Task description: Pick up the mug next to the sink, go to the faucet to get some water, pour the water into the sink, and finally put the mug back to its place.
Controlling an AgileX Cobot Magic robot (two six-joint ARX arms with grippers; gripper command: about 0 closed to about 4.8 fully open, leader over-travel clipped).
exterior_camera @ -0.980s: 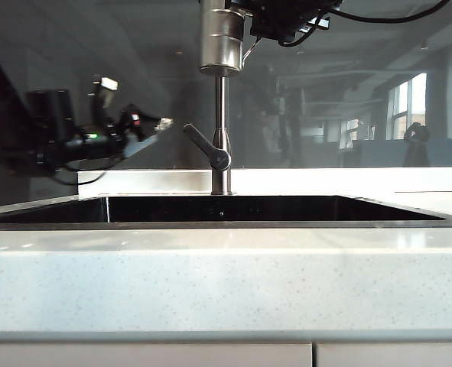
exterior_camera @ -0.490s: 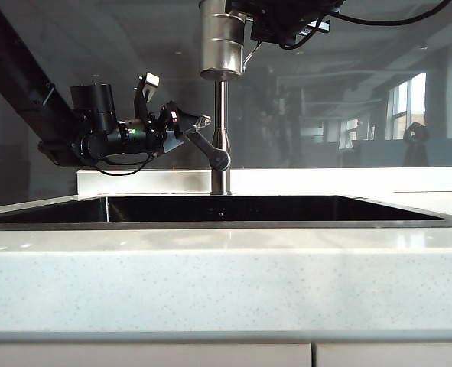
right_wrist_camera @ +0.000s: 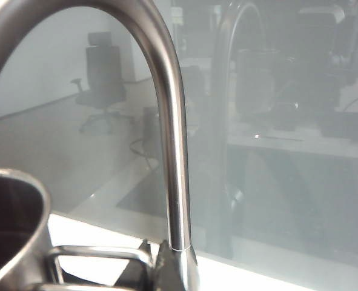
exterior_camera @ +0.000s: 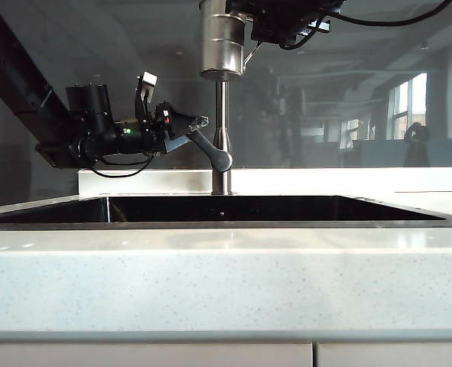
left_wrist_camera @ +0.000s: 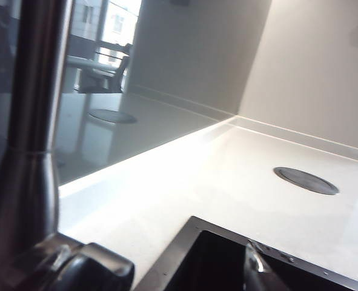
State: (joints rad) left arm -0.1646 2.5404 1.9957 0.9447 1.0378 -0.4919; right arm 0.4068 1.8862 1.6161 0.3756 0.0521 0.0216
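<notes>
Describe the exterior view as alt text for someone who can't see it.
The left gripper reaches from the left to the faucet lever, above the black sink. At the top edge, the right gripper holds the steel mug over the faucet pipe.

I find no writing that I can read in any of my three views: no label, brand, number or sign.
</notes>
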